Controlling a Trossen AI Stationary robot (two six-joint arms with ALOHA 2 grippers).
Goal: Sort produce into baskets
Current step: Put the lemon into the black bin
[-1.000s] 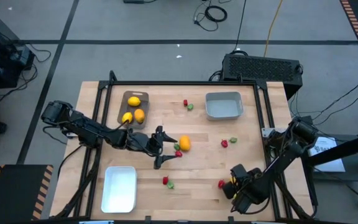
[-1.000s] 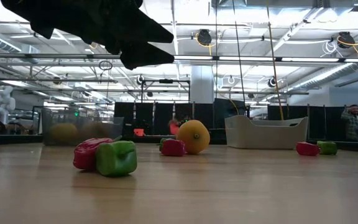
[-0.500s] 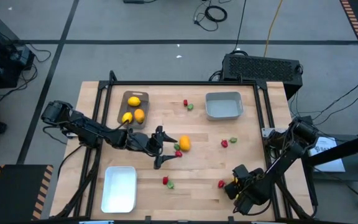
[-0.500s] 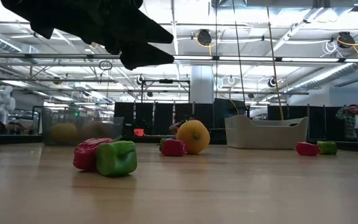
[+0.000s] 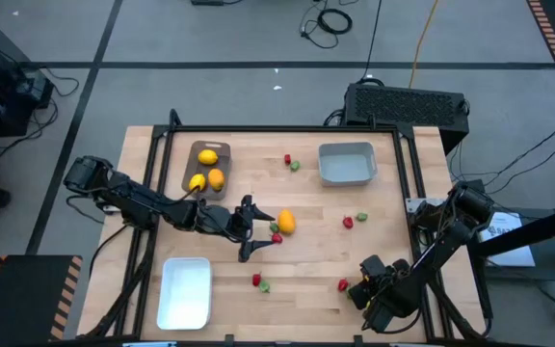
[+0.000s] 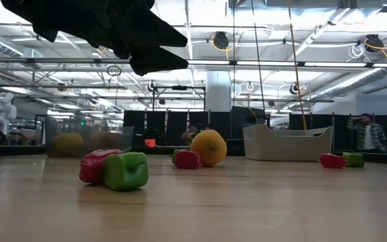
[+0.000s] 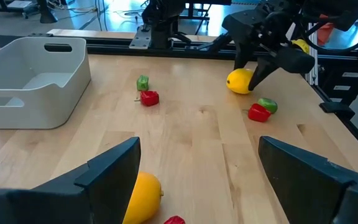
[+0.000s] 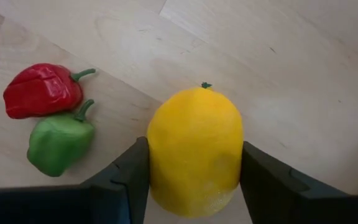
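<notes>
My right gripper (image 5: 357, 285) is near the table's front right, shut on a yellow lemon-like fruit (image 8: 194, 149). A red piece (image 8: 42, 90) and a green piece (image 8: 61, 140) lie beside it. My left gripper (image 5: 255, 231) is at mid-table, open wide and empty. An orange fruit (image 5: 285, 223) lies on the wood just ahead of it, close to one finger in the left wrist view (image 7: 143, 199). The brown-grey tray (image 5: 193, 178) at the far left holds two yellow fruits and an orange one. The grey-blue tray (image 5: 347, 176) stands far right. The white tray (image 5: 185, 292) stands near left. My right gripper pinches the yellow fruit between its two fingers (image 8: 132, 177), one on each long side (image 8: 160, 155). The fruit's stem end (image 8: 205, 85) points away from the gripper. In the left wrist view the fingers slant down onto the fruit (image 7: 240, 81). I cannot tell whether it rests on the wood.
Red and green pairs lie scattered on the wood: near the front middle (image 5: 259, 282), beside the orange fruit (image 5: 276, 234), right of middle (image 5: 354, 220) and at the far middle (image 5: 291, 162). A metal frame edges the table. A person stands far behind the table (image 6: 365, 131).
</notes>
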